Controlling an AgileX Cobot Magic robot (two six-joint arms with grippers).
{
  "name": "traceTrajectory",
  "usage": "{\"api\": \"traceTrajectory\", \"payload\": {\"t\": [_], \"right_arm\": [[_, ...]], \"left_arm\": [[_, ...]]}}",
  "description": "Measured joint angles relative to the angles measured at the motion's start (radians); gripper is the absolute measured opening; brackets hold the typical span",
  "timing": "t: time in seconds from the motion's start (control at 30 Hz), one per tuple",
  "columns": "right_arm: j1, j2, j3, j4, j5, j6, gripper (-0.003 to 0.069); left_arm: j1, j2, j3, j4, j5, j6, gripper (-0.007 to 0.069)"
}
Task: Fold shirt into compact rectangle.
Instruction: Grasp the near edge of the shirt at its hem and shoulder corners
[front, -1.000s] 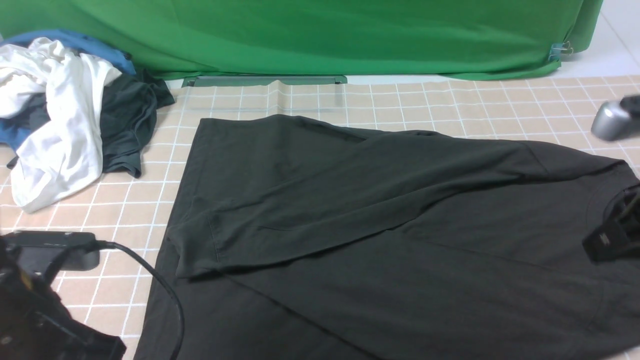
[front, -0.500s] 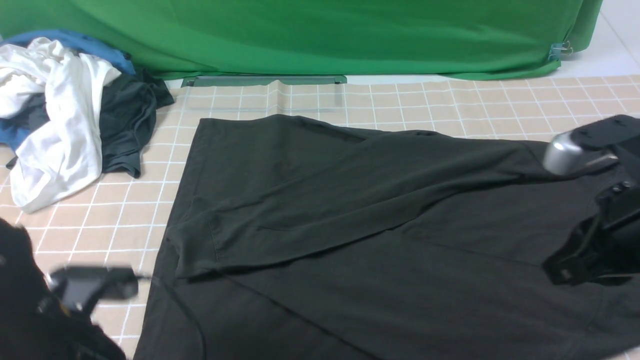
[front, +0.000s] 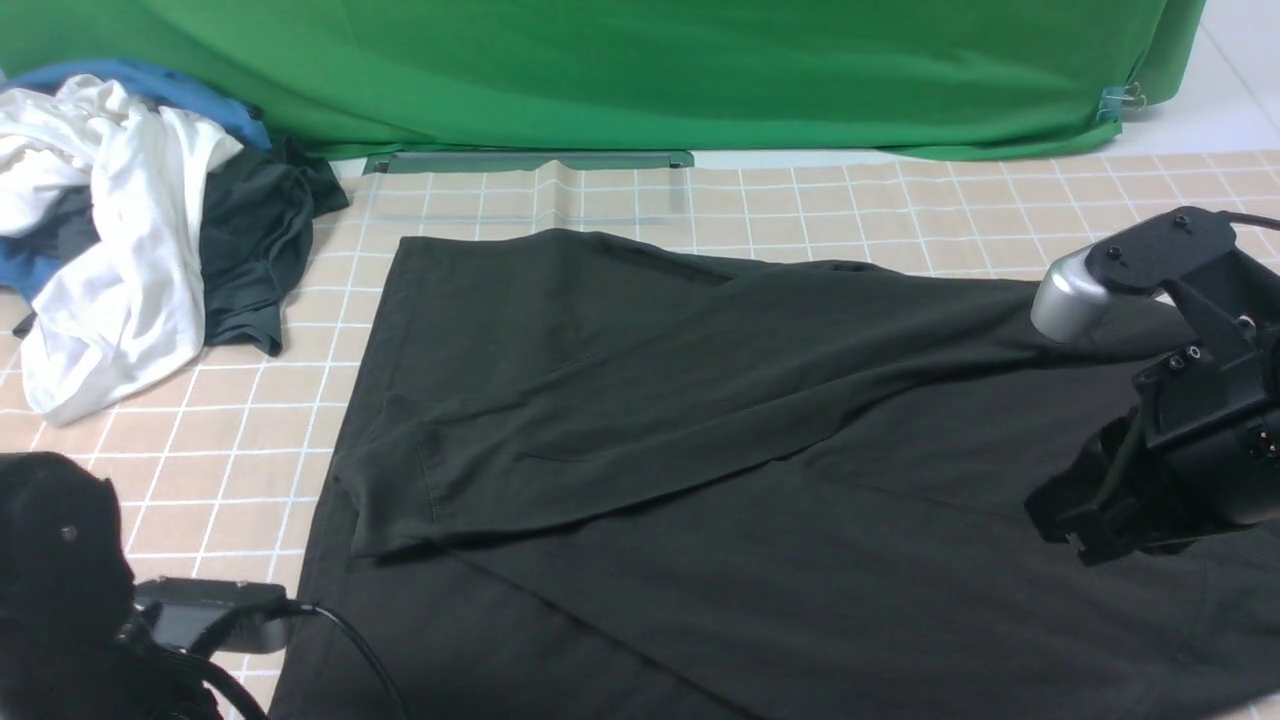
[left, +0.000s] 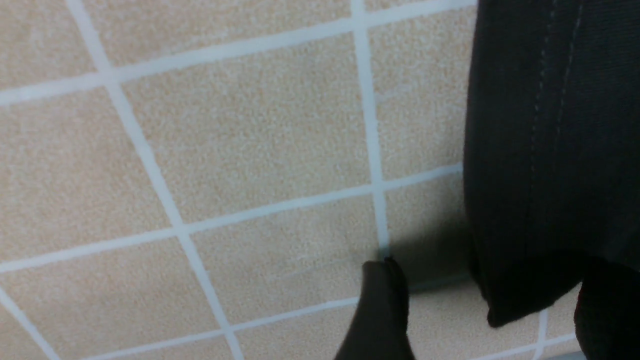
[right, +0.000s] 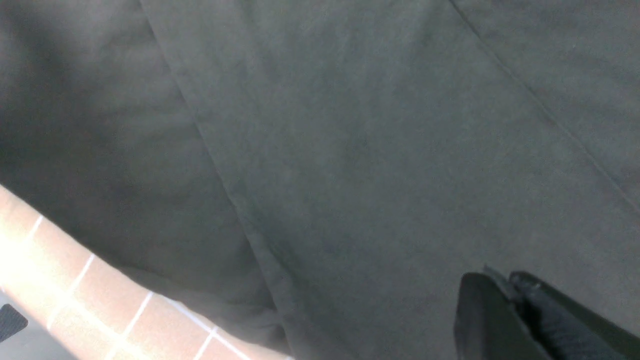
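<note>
The black shirt (front: 700, 440) lies spread flat on the checked tablecloth, with one sleeve (front: 620, 420) folded across its body. Its logo, lettering and neck label do not show. In the left wrist view my left gripper (left: 492, 312) is open low over the cloth, and the shirt's stitched hem corner (left: 520, 280) lies between its two dark fingers (left: 382, 310). In the front view both arms show, the left at the near left and the right at the right. My right gripper (front: 1075, 525) hovers over the shirt's right part, its fingers (right: 492, 310) pressed together with nothing between them.
A heap of clothes with a white garment (front: 110, 230) and blue and dark pieces sits at the far left. A green backdrop (front: 640, 70) hangs behind the table. The tan checked tablecloth (front: 230, 400) shows bare between the heap and the shirt.
The right arm has swung in from the right edge to over the shirt's right part. The left arm has dropped toward the shirt's near-left hem.
</note>
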Motion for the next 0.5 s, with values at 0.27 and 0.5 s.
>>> {"api": "traceTrajectory", "payload": {"t": [0.27,0.5], "right_arm": [[0.0,0.0,0.0,0.0,-0.01,0.0,0.0106],[0.0,0.0,0.0,0.0,-0.01,0.0,0.0113]], "left_arm": [[0.0,0.061,-0.018,0.013,-0.002,0.002,0.0273],[0.0,0.065,-0.019,-0.052,-0.015,0.034,0.0031]]}}
